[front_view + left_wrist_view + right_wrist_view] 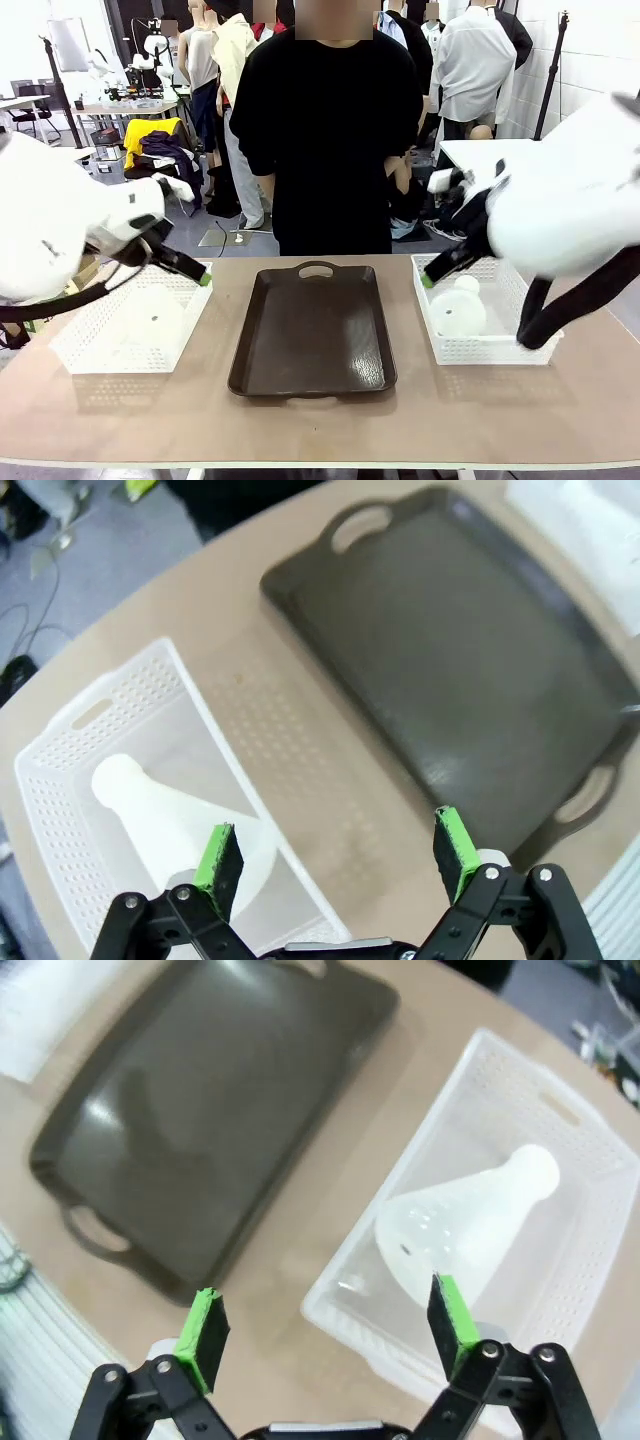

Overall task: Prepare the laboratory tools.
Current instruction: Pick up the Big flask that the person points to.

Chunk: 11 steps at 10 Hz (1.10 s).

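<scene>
**While both grippers hang wide, two flasks lie in their baskets**

As we look across the tabletop (320, 425), we count two flasks, two white mesh baskets, one dark tray and one person (330, 130) standing at the far edge. The tray (312, 340) sits in the middle with nothing on it, a basket on either side and apart from it.

The left flask (150, 315) lies on its side in the left basket (120, 368). The right flask (457, 310) lies on its side in the right basket (480, 348). Mesh walls ring each flask. From the front, the left arm's white body covers part of the left basket, and the right arm's black cable crosses the right basket's near corner.

The left gripper (198, 272) hovers above its basket's tray-side rim, and the right gripper (428, 280) does the same on its side. Neither touches anything.

From the front we see each gripper side-on, so the gap is hard to read. The wrist views look along the fingers and settle it. The left gripper (340, 855) has its pads spread wide and holds nothing, with one pad over its flask (160, 815). The right gripper (325, 1330) is equally wide and empty, with one pad over its flask (470, 1225). Those views also show both flask necks pointing away from the tray (450, 660).
</scene>
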Tool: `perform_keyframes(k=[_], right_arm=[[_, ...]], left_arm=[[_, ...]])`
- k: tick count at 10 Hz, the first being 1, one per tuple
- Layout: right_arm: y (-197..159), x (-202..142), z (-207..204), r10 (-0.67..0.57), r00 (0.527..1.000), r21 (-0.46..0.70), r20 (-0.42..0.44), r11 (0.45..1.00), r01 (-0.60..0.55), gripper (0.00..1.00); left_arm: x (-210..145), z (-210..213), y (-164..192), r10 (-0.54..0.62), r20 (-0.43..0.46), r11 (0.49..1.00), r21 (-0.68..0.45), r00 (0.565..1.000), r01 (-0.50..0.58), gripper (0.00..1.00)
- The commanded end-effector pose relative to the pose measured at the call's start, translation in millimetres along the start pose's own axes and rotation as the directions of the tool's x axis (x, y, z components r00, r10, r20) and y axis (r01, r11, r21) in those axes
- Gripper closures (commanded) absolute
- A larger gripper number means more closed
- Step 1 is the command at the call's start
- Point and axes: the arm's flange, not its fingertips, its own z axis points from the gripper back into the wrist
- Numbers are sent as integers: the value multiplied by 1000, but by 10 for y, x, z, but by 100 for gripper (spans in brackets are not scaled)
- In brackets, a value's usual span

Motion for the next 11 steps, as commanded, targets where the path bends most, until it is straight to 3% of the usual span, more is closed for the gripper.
perform_keyframes(k=[1, 2, 3, 5, 8, 9, 11], right_arm=[[-373, -183, 478, -92, 993, 186, 69, 979, 78, 0], [-542, -241, 642, -167, 982, 304, 91, 943, 133, 0], [-739, -337, 761, -242, 968, 441, 68, 877, 189, 0], [-1058, -449, 775, -327, 945, 624, 26, 744, 240, 0], [-1482, -500, 512, -444, 893, 759, -78, 555, 342, 0], [-1624, -495, 433, -471, 877, 775, -96, 518, 363, 0], [-1707, -542, 313, -475, 867, 791, -147, 469, 392, 0]], left_arm=[[11, 301, 387, 86, 73, 979, -190, 994, -71, 0], [-5, 387, 549, 151, 71, 948, -292, 986, -124, 0], [-47, 447, 744, 231, 31, 870, -454, 972, -193, 0], [-129, 409, 1058, 363, -4, 726, -625, 932, -286, 0], [-241, 210, 1249, 482, -84, 572, -724, 872, -386, 0], [-300, 76, 1310, 509, -116, 512, -755, 853, -409, 0], [-431, -43, 1331, 537, -165, 454, -770, 827, -448, 0]])
